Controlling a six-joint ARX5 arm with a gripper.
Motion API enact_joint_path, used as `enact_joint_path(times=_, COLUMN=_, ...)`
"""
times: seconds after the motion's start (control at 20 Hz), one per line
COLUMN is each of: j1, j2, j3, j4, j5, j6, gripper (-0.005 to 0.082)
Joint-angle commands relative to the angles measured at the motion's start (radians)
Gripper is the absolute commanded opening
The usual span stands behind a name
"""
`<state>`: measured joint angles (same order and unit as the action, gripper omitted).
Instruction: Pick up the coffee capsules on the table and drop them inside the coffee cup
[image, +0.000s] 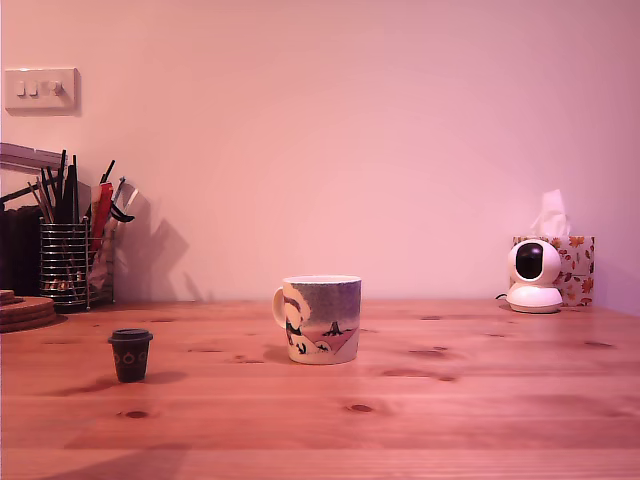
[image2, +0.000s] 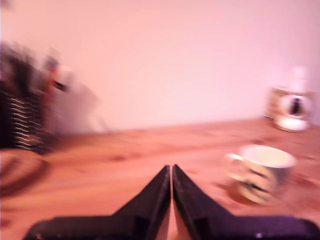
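The gripper (image2: 171, 172) shows only in the wrist view, its two dark fingers (image2: 150, 200) pressed together at the tips with nothing between them, hanging above bare wood. That view is blurred. Ahead of it and off to one side stands the coffee cup (image2: 262, 172), its pale inside facing the camera and looking empty as far as the blur allows.

In the exterior view the arm is out of sight. The cup (image: 319, 319) sits upright near the middle of the table (image: 430, 420), handle turned toward the exterior view's left. Well apart from it, further to the exterior view's left and a little nearer the camera, stands a single blackish coffee capsule (image: 130, 354), upright with its wider rim on top and a faint pattern on its side. Nothing lies between capsule and cup.

At the back on the exterior view's left a wire-mesh pen holder (image: 66, 265) is crammed with dark pens and a red one, and a stack of round wooden coasters (image: 25, 311) lies just in front of it at the edge. At the back on the right a small white camera (image: 533, 276) stands just in front of a floral tissue box (image: 575, 268).

The tabletop is orange-brown pine with dark knots. Behind it is a plain pale wall with a light switch (image: 40, 89) high on the left.
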<state>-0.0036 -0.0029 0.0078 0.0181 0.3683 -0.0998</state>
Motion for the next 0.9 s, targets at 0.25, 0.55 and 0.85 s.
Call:
enact_joint_path(times=0.25, j1=-0.006, j2=-0.004, j3=-0.013, j4=-0.082, j5=0.105, j6=-0.006, gripper=-0.0019)
enact_joint_path(times=0.55, j1=-0.07, j2=-0.004, j3=-0.013, j4=-0.179, j5=0.107, j6=-0.006, gripper=-0.0019)
enact_joint_path(times=0.85, j1=-0.091, j2=-0.004, j3=-0.013, j4=-0.176, j5=0.093, j6=-0.069, gripper=-0.001)
